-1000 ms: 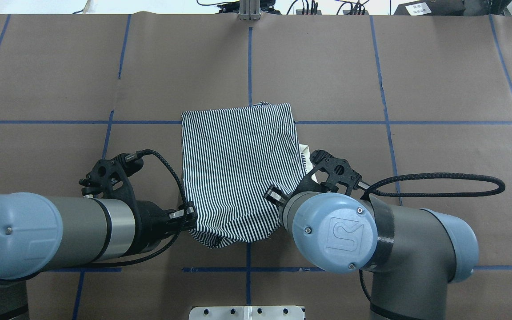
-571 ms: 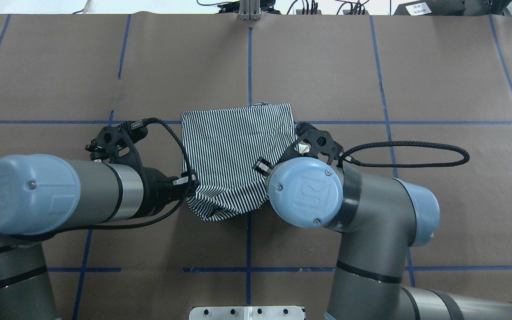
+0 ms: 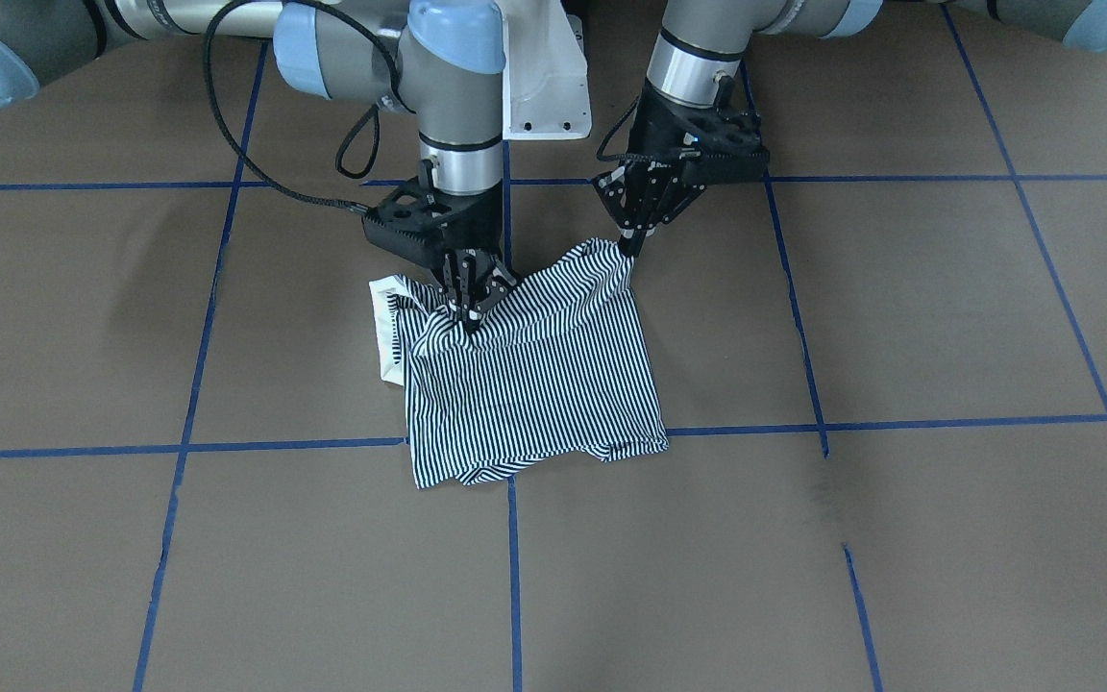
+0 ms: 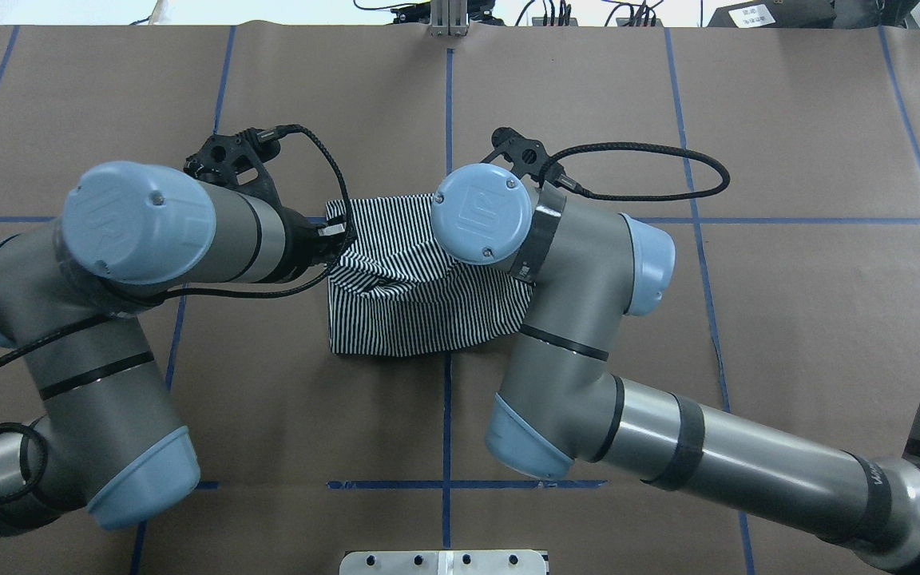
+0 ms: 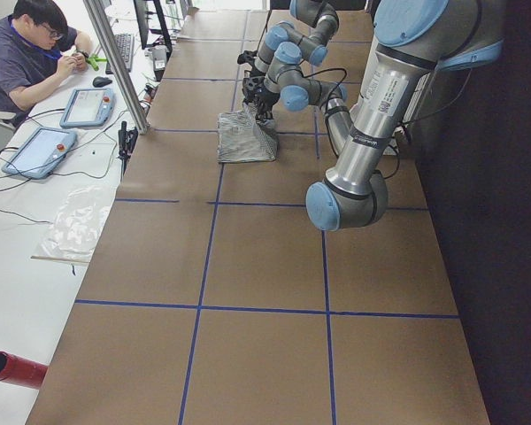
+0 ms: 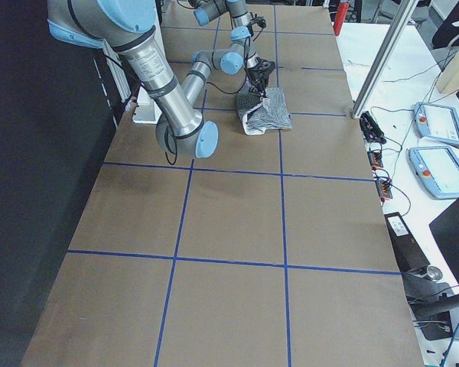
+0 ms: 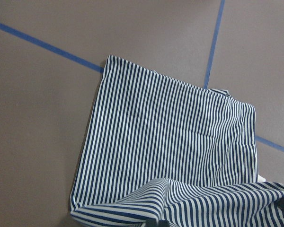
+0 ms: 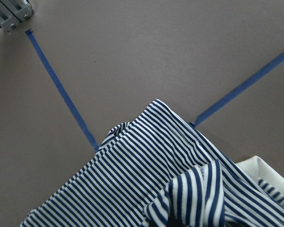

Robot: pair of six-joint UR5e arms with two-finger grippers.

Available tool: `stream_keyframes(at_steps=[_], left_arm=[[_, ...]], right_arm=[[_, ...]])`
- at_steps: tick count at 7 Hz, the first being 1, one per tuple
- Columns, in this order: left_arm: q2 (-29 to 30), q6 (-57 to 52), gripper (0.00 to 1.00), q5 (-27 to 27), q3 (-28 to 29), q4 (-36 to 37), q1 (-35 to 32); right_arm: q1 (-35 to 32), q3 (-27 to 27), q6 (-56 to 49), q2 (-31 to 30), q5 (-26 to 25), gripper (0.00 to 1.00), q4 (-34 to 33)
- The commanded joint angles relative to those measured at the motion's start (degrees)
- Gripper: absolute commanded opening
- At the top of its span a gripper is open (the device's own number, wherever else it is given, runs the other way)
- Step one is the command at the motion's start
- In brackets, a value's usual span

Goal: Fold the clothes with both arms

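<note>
Fingers of the left gripper [image 3: 631, 246] are closed on one corner of the striped polo shirt [image 3: 534, 380], and those of the right gripper [image 3: 468, 315] are pinched on a bunch of the same edge. Compared with one second ago, both arms have carried this edge from the side near the robot toward the far edge of the shirt. The cloth is now only partly folded at the middle of the desk [image 3: 899, 308], with the held edge still well up in the air.
</note>
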State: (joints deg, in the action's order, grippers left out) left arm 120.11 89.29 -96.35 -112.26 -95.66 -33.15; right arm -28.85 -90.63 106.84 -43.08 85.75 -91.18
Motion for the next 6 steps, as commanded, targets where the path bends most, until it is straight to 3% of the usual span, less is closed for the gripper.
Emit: stream_keyframes(at_steps=[1, 3, 6], left_arm=[[2.3, -2.3, 0.0, -0.1, 9.5, -5.1, -2.5], [3.0, -3.4, 0.0, 0.0, 17.9, -12.6, -2.8], [4.1, -3.5, 0.0, 0.1, 22.4, -14.2, -2.7]], right_arm=[[-1.2, 9.0, -1.1, 1.6, 0.5, 0.0, 6.7], [-1.2, 10.7, -1.6, 1.5, 0.5, 0.0, 7.1], [-1.1, 14.2, -1.9, 1.6, 0.4, 0.0, 9.8]])
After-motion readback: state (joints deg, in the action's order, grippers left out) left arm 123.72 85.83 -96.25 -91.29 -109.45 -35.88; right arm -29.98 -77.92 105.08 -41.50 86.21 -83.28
